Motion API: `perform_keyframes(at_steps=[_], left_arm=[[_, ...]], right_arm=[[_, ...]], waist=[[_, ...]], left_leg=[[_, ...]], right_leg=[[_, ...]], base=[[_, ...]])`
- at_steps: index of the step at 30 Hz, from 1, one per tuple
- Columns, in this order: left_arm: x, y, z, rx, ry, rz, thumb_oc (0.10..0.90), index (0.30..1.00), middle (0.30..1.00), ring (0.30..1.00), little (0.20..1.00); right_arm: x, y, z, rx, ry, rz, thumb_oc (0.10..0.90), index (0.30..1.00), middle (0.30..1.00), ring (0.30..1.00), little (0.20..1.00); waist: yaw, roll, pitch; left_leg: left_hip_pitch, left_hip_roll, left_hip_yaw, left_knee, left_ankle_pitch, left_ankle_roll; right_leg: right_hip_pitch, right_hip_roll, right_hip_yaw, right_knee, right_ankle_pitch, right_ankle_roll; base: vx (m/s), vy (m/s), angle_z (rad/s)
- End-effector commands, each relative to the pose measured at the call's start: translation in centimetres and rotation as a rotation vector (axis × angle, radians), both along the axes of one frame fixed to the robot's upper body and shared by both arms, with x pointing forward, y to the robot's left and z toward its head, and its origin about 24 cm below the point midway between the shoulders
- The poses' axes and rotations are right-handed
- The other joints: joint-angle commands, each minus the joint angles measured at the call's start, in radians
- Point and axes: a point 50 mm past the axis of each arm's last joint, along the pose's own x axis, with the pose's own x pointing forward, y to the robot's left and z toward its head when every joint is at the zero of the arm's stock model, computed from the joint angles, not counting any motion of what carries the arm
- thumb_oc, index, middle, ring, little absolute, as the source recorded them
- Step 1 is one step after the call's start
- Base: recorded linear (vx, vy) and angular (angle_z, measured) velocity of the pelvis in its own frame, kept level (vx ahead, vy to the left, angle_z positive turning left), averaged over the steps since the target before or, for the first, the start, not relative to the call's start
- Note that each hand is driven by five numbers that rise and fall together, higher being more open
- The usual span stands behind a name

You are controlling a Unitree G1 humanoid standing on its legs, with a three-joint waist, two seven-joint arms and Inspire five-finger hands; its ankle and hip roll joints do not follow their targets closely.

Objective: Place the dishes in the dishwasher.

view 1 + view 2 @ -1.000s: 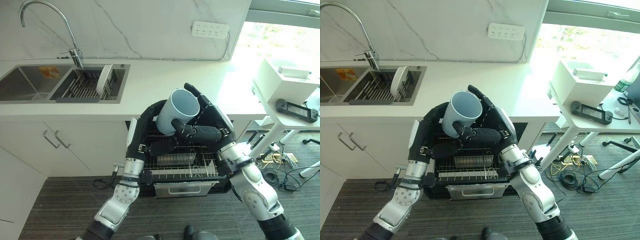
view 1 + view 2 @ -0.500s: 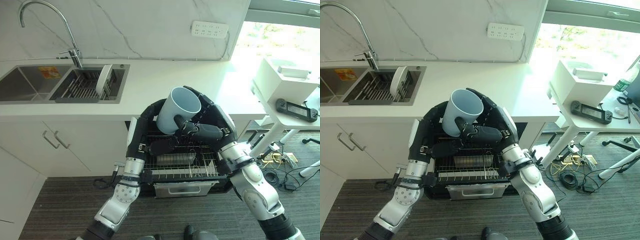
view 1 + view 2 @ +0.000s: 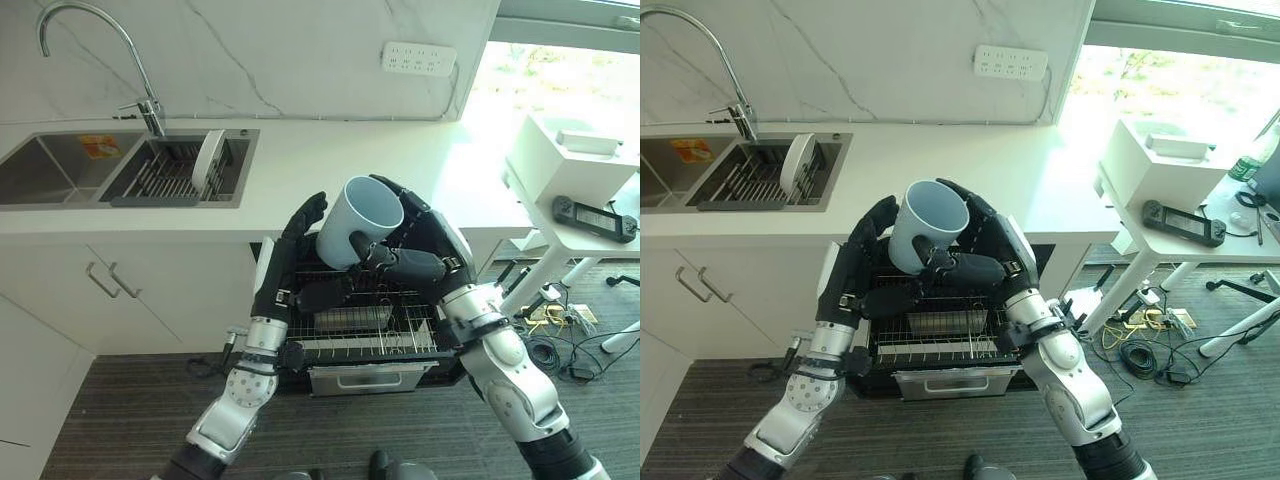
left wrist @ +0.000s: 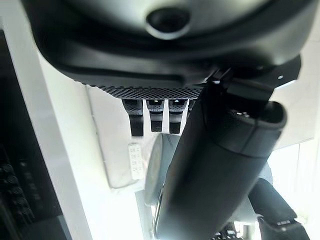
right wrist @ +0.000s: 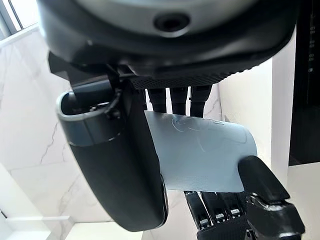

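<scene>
A pale blue mug (image 3: pixel 355 220) hangs tilted above the pulled-out dishwasher rack (image 3: pixel 372 338), its mouth facing up and away. My right hand (image 3: pixel 428 252) is shut on it, fingers curled behind its wall and thumb across the front; the right wrist view shows the mug (image 5: pixel 200 155) between thumb and fingers. My left hand (image 3: pixel 288 258) stands beside the mug's left side with fingers straight and pointing up, open, its thumb lying below the mug. A white plate (image 3: pixel 208 158) stands on edge in the sink's drying rack (image 3: pixel 165 175).
The white counter (image 3: pixel 330 160) runs above the dishwasher, with a double sink and a tall tap (image 3: pixel 150 105) at the left. A white side table (image 3: pixel 575 215) with a box and a black controller stands at the right. Cabinet doors sit left of the dishwasher.
My left hand's fingers have straightened and come off the mug. The right hand keeps the mug, which has shifted slightly right.
</scene>
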Motion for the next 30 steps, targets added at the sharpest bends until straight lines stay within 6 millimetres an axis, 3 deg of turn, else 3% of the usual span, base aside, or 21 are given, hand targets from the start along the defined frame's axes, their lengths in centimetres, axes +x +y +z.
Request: perform_keyframes(at_steps=[1, 6, 9, 14, 18, 23, 27, 30], left_arm=[[0.1, 0.5, 3.9, -0.083, -0.217, 0.033, 0.800, 0.900, 0.900, 0.900, 0.900], [0.1, 2.8, 3.1, -0.082, -0.195, 0.157, 0.800, 0.900, 0.900, 0.900, 0.900], [-0.2, 5.6, 2.2, -0.088, -0.177, 0.308, 0.800, 0.900, 0.900, 0.900, 0.900], [-0.4, 7.1, 2.1, -0.066, -0.181, 0.364, 0.800, 0.900, 0.900, 0.900, 0.900], [-0.1, 7.0, 2.0, -0.033, -0.118, 0.235, 0.800, 0.900, 0.900, 0.900, 0.900], [0.5, 5.9, 1.1, 0.146, 0.046, 0.016, 0.800, 0.900, 0.900, 0.900, 0.900], [1.4, 4.7, -1.4, 0.352, 0.364, -0.261, 0.800, 0.900, 0.900, 0.900, 0.900], [1.6, 4.4, -2.7, 0.429, 0.537, -0.375, 0.800, 0.900, 0.900, 0.900, 0.900]], right_arm=[[-0.2, -1.1, 5.5, 0.130, -0.317, -0.044, 0.400, 0.300, 0.300, 0.300, 0.300], [-0.4, -1.8, 5.3, 0.130, -0.320, -0.074, 0.400, 0.300, 0.300, 0.300, 0.300], [-0.5, -2.8, 5.1, 0.132, -0.322, -0.120, 0.400, 0.300, 0.300, 0.300, 0.300], [-0.4, -3.9, 4.8, 0.107, -0.314, -0.187, 0.400, 0.300, 0.300, 0.300, 0.300], [-0.4, -4.8, 3.9, 0.052, -0.277, -0.233, 0.400, 0.300, 0.300, 0.300, 0.300], [-0.5, -6.1, 2.5, -0.003, -0.218, -0.267, 0.400, 0.300, 0.300, 0.300, 0.300], [-0.3, -6.5, 2.9, -0.031, -0.216, -0.266, 0.400, 0.300, 0.300, 0.300, 0.300], [-0.2, -6.4, 3.1, -0.045, -0.222, -0.252, 0.400, 0.300, 0.300, 0.300, 0.300]], waist=[[0.027, -0.007, -0.071], [0.034, -0.004, -0.071], [0.040, -0.002, -0.070], [0.039, 0.000, -0.071], [0.031, 0.006, -0.071], [0.011, 0.022, -0.067], [-0.017, 0.046, -0.057], [-0.036, 0.060, -0.054]], left_leg=[[0.002, 0.025, -0.050, 0.045, -0.108, -0.020], [0.001, 0.025, -0.053, 0.045, -0.105, -0.022], [0.003, 0.026, -0.054, 0.045, -0.102, -0.024], [0.004, 0.027, -0.055, 0.045, -0.101, -0.027], [0.004, 0.028, -0.054, 0.045, -0.100, -0.028], [0.009, 0.032, -0.046, 0.045, -0.100, -0.029], [0.016, 0.036, -0.024, 0.045, -0.102, -0.028], [0.021, 0.039, -0.006, 0.045, -0.103, -0.027]], right_leg=[[0.099, -0.006, 0.009, -0.010, -0.096, 0.058], [0.099, -0.008, 0.006, -0.010, -0.095, 0.056], [0.103, -0.009, 0.006, -0.010, -0.097, 0.053], [0.106, -0.010, 0.006, -0.010, -0.099, 0.052], [0.105, -0.010, 0.008, -0.010, -0.099, 0.055], [0.103, -0.010, 0.014, -0.010, -0.096, 0.062], [0.098, -0.006, 0.027, -0.010, -0.091, 0.073], [0.095, -0.005, 0.036, -0.010, -0.087, 0.080]], base=[[0.00, 0.000, 0.00], [0.00, 0.000, 0.00], [0.01, 0.006, 0.00], [0.01, 0.009, 0.03], [0.00, 0.000, 0.00], [0.01, 0.010, -0.01], [-0.01, 0.024, -0.05], [-0.01, 0.032, -0.08]])
